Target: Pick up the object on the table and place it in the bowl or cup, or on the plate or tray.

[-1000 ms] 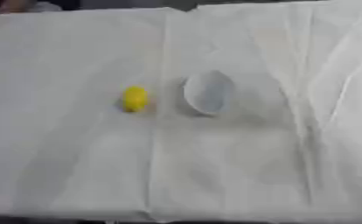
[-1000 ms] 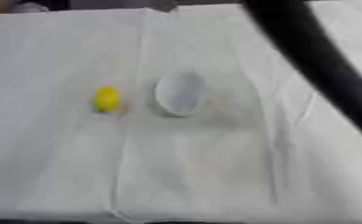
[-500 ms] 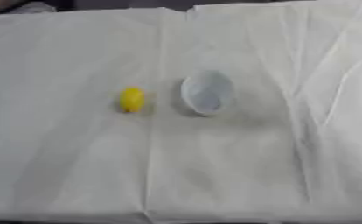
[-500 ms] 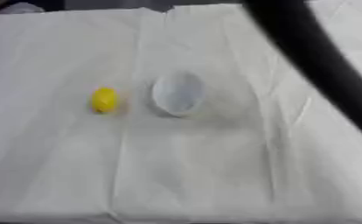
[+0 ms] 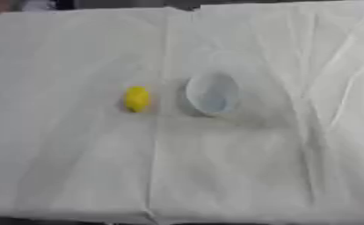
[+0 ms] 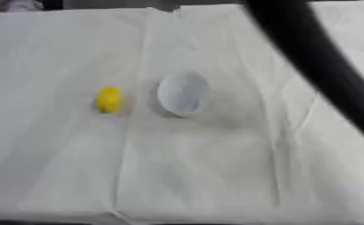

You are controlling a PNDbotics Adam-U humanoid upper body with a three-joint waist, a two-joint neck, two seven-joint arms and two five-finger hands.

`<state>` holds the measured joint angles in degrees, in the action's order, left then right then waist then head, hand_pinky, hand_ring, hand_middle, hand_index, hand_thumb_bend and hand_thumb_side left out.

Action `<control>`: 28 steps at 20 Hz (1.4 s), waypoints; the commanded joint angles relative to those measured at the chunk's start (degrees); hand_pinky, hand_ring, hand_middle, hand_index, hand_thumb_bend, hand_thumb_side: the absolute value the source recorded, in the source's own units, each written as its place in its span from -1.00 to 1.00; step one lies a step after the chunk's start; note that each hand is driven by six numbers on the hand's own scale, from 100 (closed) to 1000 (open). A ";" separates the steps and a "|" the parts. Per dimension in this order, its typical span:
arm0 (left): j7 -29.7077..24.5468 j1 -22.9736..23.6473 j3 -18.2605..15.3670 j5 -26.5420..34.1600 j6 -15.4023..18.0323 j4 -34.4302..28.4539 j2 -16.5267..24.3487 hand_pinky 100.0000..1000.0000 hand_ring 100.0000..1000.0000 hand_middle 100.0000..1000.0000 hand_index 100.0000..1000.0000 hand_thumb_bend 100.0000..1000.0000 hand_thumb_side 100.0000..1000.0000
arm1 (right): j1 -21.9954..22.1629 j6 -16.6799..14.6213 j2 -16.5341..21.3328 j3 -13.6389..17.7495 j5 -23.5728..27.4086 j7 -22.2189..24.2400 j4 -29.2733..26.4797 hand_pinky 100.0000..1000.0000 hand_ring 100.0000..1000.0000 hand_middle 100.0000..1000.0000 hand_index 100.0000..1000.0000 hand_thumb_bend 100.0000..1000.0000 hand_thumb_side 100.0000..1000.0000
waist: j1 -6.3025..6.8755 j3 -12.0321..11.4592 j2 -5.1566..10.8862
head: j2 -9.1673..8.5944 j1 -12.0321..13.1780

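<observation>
A small yellow oval object (image 5: 137, 99) lies on the white cloth of the table (image 5: 77, 167), left of centre. Just to its right stands a white bowl (image 5: 212, 93), apart from it and with nothing visible inside. Neither hand shows in either view. In the right eye view a broad black band (image 6: 316, 66) runs from the top centre down to the right edge; I cannot tell what part of the robot it is.
The white cloth carries long creases, one running down the middle (image 5: 158, 132) and several on the right side (image 5: 316, 110). The table's far edge (image 5: 92, 9) lies along the top and its near edge along the bottom.
The whole picture has drifted slightly, so the camera moved. The yellow object and the bowl keep the same places relative to each other.
</observation>
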<state>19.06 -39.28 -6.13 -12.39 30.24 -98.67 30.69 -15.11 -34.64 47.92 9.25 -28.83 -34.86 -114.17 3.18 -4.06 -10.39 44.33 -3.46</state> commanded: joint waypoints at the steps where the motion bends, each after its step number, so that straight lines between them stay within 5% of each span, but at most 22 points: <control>1: -0.07 -0.77 -0.68 -0.42 -0.10 -0.86 1.45 0.52 0.68 0.76 0.82 0.19 0.31 | -0.44 -3.83 0.71 0.62 -0.25 -4.13 -0.43 0.29 0.50 0.55 0.54 -1.00 1.00 | -0.24 -0.01 0.48 | -0.21 0.76; 3: -1.35 -0.21 0.01 -1.68 -0.42 0.00 3.51 0.50 0.66 0.74 0.80 0.33 0.14 | -0.20 -3.80 0.78 0.52 -0.41 -3.87 -0.43 0.29 0.50 0.55 0.54 -1.00 1.00 | -0.13 0.21 0.31 | -0.21 0.75; 15: -11.13 2.48 10.76 -10.15 -2.99 11.16 22.46 0.17 0.46 0.52 0.64 0.39 0.02 | 0.04 -4.01 1.00 -0.31 -1.27 -2.84 -0.43 0.27 0.50 0.56 0.55 -1.00 1.00 | 0.99 1.68 -0.67 | -0.21 0.79; 28: -21.04 -2.86 19.93 -13.55 -1.30 22.01 18.88 0.09 0.42 0.47 0.58 0.67 0.05 | 0.02 -3.81 0.79 -0.63 -1.15 -2.09 -0.43 0.26 0.50 0.56 0.55 -1.00 1.00 | 1.59 2.33 -0.81 | -0.21 0.70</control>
<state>-1.18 -40.93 13.60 -25.22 28.69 -77.15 48.79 -14.63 -35.55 47.91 8.16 -30.00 -33.95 -114.16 4.91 -1.83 -12.07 44.37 -3.02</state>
